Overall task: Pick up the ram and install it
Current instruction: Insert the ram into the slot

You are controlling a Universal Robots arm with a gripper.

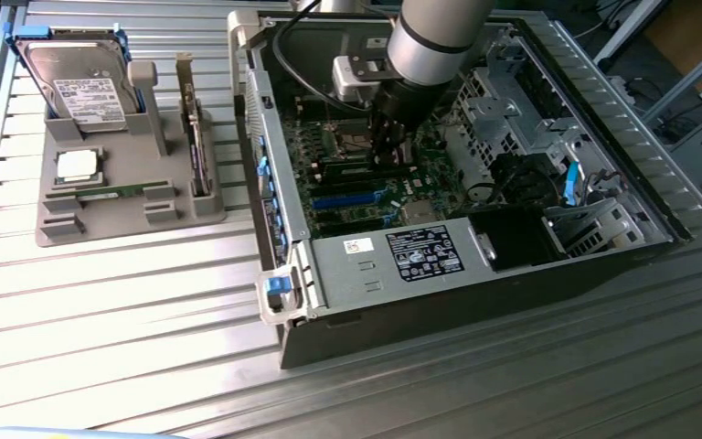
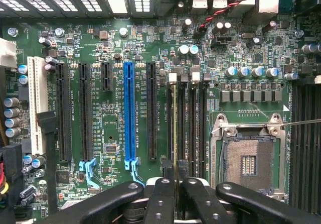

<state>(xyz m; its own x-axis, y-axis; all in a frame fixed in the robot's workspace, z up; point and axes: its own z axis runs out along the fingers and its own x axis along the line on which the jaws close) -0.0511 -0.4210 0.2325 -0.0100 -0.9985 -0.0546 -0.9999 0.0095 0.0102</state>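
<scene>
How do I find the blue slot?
Look inside the open computer case at the green board. A row of long slots crosses it. The blue slot is the only bright blue one; its neighbours are black.

Open computer case [image 1: 449, 315] beside a grey tray [image 1: 120, 224] — hard drive [image 1: 83, 78], processor chip [image 1: 78, 165]

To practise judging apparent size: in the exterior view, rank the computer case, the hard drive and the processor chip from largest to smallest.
1. computer case
2. hard drive
3. processor chip
</scene>
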